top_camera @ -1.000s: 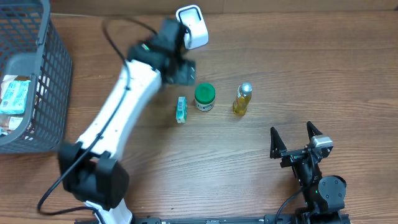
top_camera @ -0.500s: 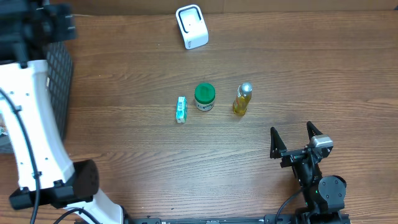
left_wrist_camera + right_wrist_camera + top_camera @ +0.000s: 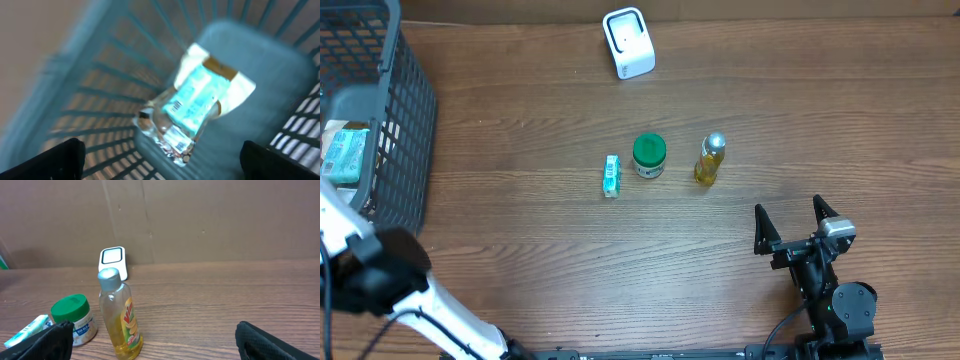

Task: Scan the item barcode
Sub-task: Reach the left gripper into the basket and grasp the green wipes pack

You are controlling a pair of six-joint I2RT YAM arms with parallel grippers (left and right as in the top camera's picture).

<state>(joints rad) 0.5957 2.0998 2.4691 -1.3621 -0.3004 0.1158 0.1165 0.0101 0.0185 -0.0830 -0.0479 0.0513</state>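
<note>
left fingers [image 3: 50,159] were spread wide above a teal packet [image 3: 192,102] lying in the grey basket [image 3: 100,75] at the far left. right fingers [image 3: 50,339] stood spread and empty, near right on the desk [image 3: 770,120]; the white scanner [image 3: 628,42] sat far centre.

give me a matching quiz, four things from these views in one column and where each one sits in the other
Things:
1. white scanner
2. green-lidded jar
3. yellow bottle
4. teal packet

Places:
A. inside the basket
B. alone at the far side, away from the row
C. between the small box and the yellow bottle
D. right end of the row of three

Pairs: 1-B, 2-C, 3-D, 4-A
</note>
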